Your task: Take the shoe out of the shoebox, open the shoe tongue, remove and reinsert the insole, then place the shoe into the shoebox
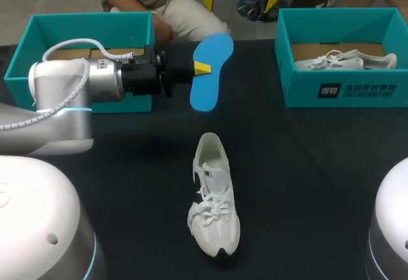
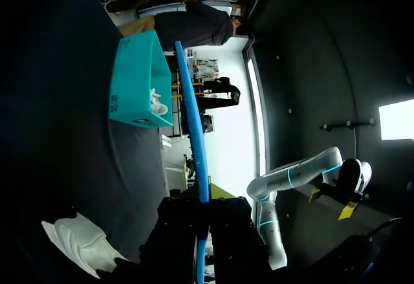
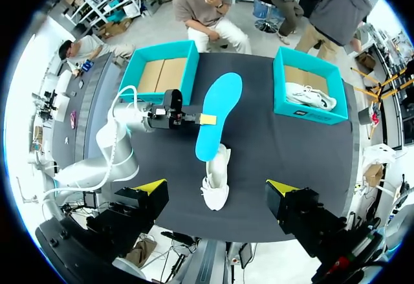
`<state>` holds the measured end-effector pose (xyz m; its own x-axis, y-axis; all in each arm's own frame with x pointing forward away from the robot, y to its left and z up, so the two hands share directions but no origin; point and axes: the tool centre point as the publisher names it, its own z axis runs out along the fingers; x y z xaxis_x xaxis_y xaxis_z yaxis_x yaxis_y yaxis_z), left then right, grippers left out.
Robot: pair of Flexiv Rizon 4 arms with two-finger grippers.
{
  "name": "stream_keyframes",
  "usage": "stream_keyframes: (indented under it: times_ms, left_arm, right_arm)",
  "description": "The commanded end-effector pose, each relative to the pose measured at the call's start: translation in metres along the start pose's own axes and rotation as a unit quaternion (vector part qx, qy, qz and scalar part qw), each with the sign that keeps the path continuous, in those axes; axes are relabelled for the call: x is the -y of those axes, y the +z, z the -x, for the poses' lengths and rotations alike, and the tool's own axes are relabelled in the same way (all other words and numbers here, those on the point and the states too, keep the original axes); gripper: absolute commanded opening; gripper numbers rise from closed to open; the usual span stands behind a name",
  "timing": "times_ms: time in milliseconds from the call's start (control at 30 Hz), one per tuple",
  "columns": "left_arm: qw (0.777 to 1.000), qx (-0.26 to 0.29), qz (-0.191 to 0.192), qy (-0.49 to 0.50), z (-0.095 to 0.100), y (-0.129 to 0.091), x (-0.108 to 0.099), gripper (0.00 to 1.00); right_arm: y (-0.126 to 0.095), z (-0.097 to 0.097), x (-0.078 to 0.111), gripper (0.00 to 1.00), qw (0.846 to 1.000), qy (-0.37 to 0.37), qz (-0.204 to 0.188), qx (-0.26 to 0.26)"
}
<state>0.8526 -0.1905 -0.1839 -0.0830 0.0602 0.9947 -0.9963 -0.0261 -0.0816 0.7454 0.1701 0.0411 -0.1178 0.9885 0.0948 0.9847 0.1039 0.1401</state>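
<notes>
With left gripper [image 1: 203,68] pinched tight on flat blue foam insole [image 1: 205,92], tip toe-end into opening of white laced sneaker [image 1: 214,198], seat heel last.

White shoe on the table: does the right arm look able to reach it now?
Probably yes: the right gripper hangs open and empty above the white shoe; the left gripper holds the blue insole up beyond the shoe's heel, leaving it mostly uncovered.

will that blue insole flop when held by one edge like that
Probably not much: pinched at one side edge by the left tool, the blue insole shows no droop, and edge-on in the left wrist view it runs nearly straight. It looks thin, so likely light and bendable under a push.
</notes>
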Motion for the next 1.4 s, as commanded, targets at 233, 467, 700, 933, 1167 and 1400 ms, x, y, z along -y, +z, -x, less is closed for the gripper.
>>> stream_keyframes:
  times_ms: [233,467,700,933,1167,1400]
  left_arm:
    - [0.997,0.007,0.034,0.072,-0.005,-0.002,-0.001,0.00]
    - [0.956,-0.063,0.089,0.274,-0.017,-0.019,-0.013,0.00]
    - [0.929,-0.074,0.088,0.353,-0.014,-0.027,-0.025,0.00]
    - [0.914,-0.066,0.064,0.396,-0.011,-0.026,-0.039,0.00]
    - [0.908,-0.021,0.053,0.415,-0.015,-0.023,-0.046,0.00]
    - [0.908,-0.021,0.053,0.415,-0.015,-0.023,-0.046,0.00]
  right_arm:
    - [0.001,0.000,0.000,1.00,1.000,0.000,0.000,-0.001]
    - [0.001,0.000,0.000,1.00,1.000,0.000,0.000,-0.001]
    - [0.001,0.000,0.000,1.00,1.000,0.000,0.000,-0.001]
    - [0.001,0.000,0.000,1.00,1.000,0.000,0.000,-0.001]
    - [0.001,0.000,0.000,1.00,1.000,0.000,0.000,-0.001]
    - [0.001,0.000,0.000,1.00,1.000,0.000,0.000,-0.001]
